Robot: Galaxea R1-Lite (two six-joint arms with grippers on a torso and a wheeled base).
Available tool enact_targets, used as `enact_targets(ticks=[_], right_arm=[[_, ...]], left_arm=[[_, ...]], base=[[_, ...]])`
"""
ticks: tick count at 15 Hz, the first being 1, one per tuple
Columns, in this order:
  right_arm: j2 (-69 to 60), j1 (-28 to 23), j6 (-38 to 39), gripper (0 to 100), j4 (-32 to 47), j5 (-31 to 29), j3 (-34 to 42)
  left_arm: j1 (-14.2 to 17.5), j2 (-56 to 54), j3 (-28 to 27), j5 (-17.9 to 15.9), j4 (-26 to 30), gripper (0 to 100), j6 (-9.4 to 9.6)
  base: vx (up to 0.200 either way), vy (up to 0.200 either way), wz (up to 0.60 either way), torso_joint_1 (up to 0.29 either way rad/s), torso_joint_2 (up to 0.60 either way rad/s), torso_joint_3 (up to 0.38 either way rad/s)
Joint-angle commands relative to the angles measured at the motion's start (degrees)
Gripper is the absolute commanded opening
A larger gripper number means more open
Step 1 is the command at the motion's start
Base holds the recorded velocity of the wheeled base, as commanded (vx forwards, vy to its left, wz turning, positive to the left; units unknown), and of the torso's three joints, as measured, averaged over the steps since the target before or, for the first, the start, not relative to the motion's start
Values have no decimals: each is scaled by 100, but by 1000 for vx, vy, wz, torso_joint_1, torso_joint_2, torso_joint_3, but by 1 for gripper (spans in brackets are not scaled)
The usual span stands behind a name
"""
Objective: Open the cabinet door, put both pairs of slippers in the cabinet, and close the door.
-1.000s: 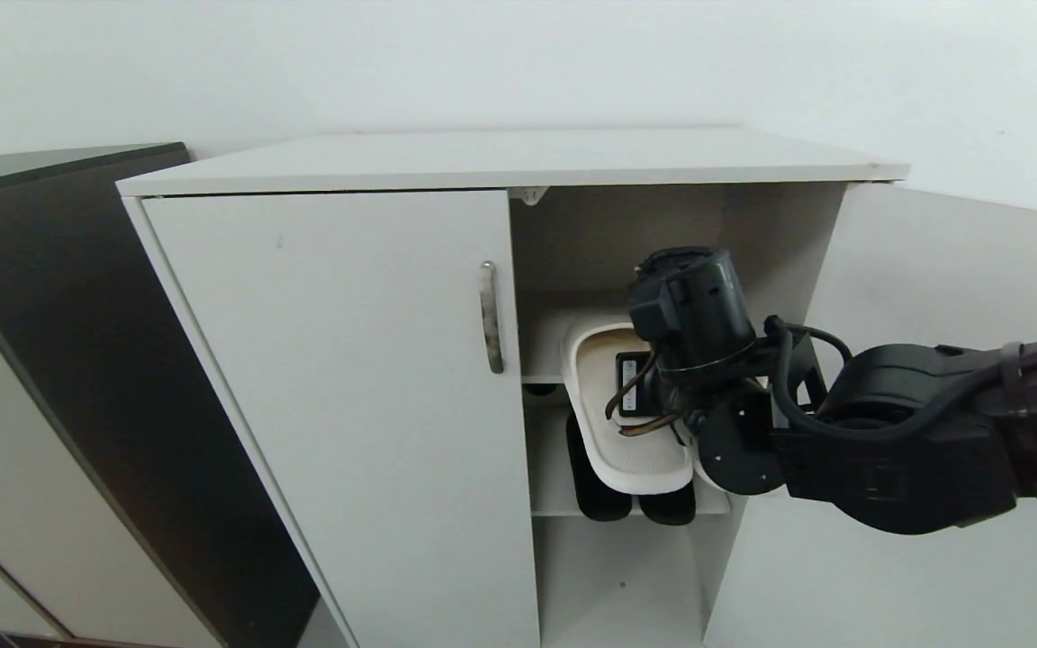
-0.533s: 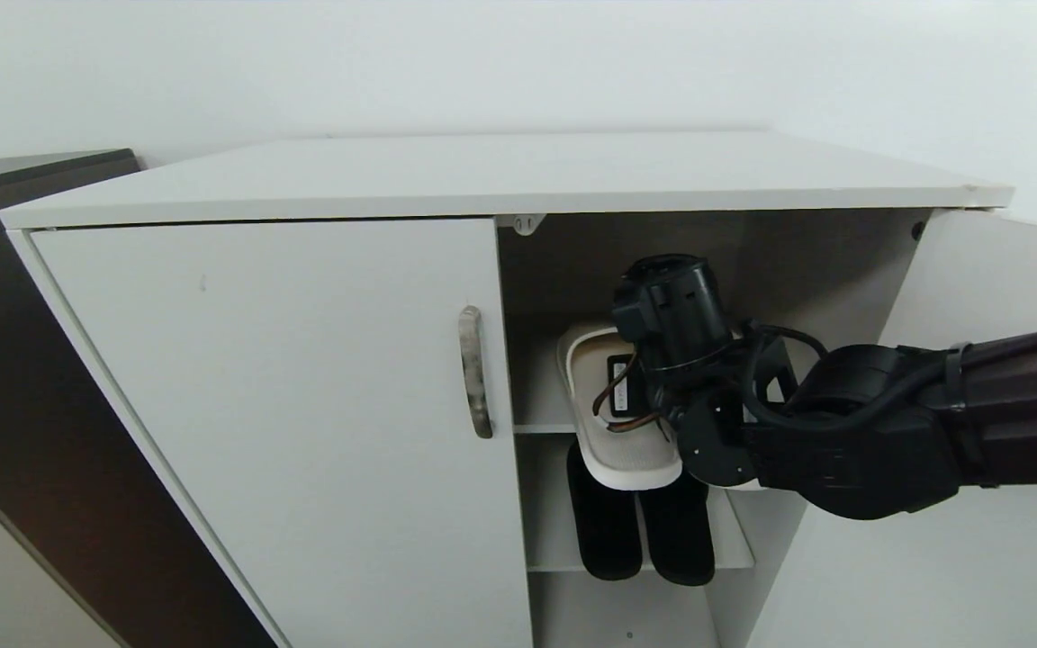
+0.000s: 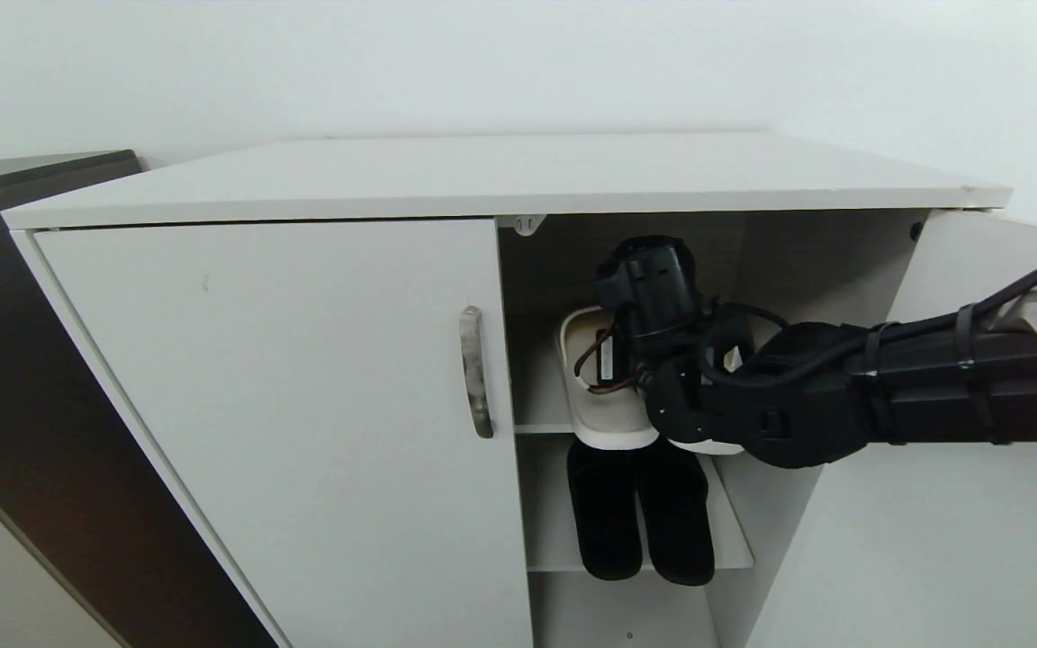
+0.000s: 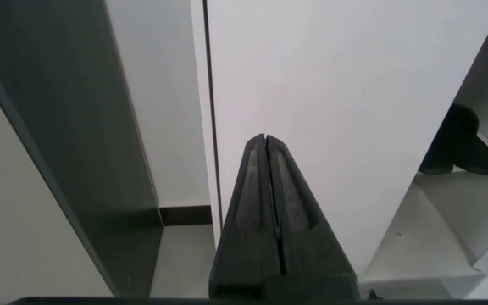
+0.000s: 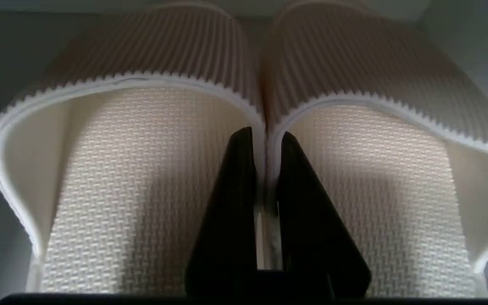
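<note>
white slippers [image 5: 134, 178] are going onto the cabinet's [image 3: 482, 175] upper shelf [image 3: 538, 396], just above the black slippers [image 3: 640, 513] on the shelf below, so the second pair looks nearly placed. the right gripper [image 5: 263, 144] is almost closed, pinching the white pair's inner edges together. next it should let go, back out of the cabinet and swing the open door [image 3: 933, 558] shut. the left gripper [image 4: 265, 148], pressed together and empty, hangs before the cabinet's closed door [image 3: 284, 405].
</note>
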Motion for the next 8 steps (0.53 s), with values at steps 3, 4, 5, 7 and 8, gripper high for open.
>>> enact_targets(ticks=[3, 4, 5, 7, 8], right_arm=[[449, -111, -71, 0, -21, -1, -386], [501, -146, -71, 0, -21, -1, -500], [519, -164, -71, 0, -12, -1, -570], [545, -199, -89, 0, -12, -1, -667], [554, -199, -89, 0, -12, -1, -685]], left_arm=[[1, 7, 1, 5, -1, 0, -7], [1, 7, 1, 5, -1, 0, -7], [1, 7, 1, 14, -1, 0, -15], [1, 7, 1, 14, -1, 0, -15], [1, 7, 1, 14, -1, 0, -15]], base=[[0, 0, 0, 0, 0, 0], [0, 0, 0, 0, 0, 0], [0, 0, 0, 0, 0, 0], [0, 0, 0, 0, 0, 0], [0, 0, 0, 0, 0, 0]])
